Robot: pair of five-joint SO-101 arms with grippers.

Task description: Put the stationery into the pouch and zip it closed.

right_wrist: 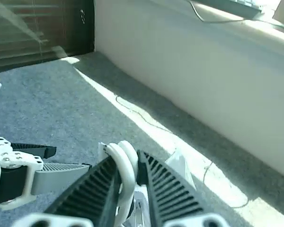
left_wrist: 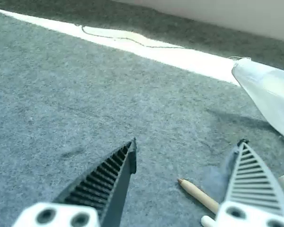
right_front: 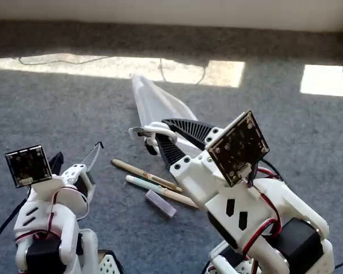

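Note:
A translucent white pouch (right_front: 154, 103) lies on the grey carpet, its near end lifted. My right gripper (right_front: 159, 132) is shut on a white loop (right_wrist: 125, 165) at that end of the pouch (right_wrist: 182, 165). A wooden pencil (right_front: 146, 174), a pale green pen (right_front: 154, 187) and a purple eraser (right_front: 160, 204) lie together on the carpet in front of the pouch. My left gripper (right_front: 91, 157) stands open just left of them, low over the carpet. In the left wrist view the open gripper (left_wrist: 188, 144) has the pencil's tip (left_wrist: 196, 191) between its fingers' line, and the pouch (left_wrist: 270, 92) lies beyond.
A thin cable (right_front: 51, 60) runs along the sunlit strip at the back of the carpet, below a white wall (right_wrist: 203, 61). The open left gripper (right_wrist: 28, 165) appears beside the right one. Bare carpet (right_front: 63, 108) spreads to the left of the pouch.

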